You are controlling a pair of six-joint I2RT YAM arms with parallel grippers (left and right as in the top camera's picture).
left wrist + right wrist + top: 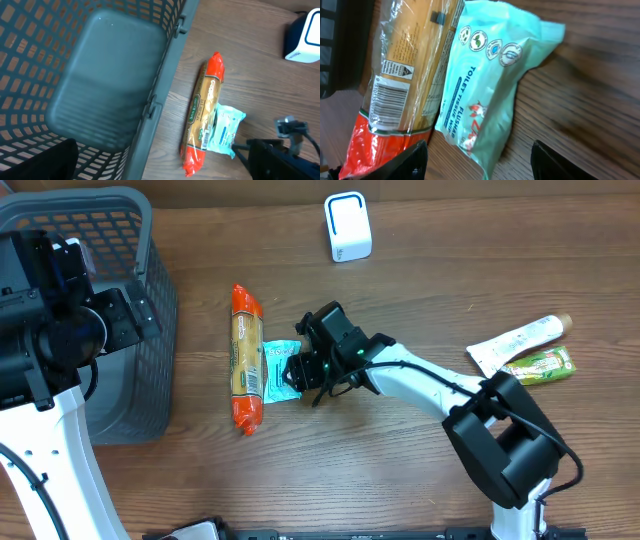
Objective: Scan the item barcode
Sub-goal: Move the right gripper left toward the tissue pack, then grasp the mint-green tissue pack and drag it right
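Grey mesh basket (155, 310) far left on wood desk (330, 480). Far right: white tube (520, 340) w/ green packet (542, 366) touching its lower side.

We see the teal tissue pack (279, 370) lying flat, touching the long orange-ended pasta packet (246, 350); the white scanner (348, 226) sits well apart.

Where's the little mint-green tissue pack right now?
In the overhead view, the tissue pack lies mid-table, right against the long orange-ended packet on its right side, with the open right pincer poised over it.
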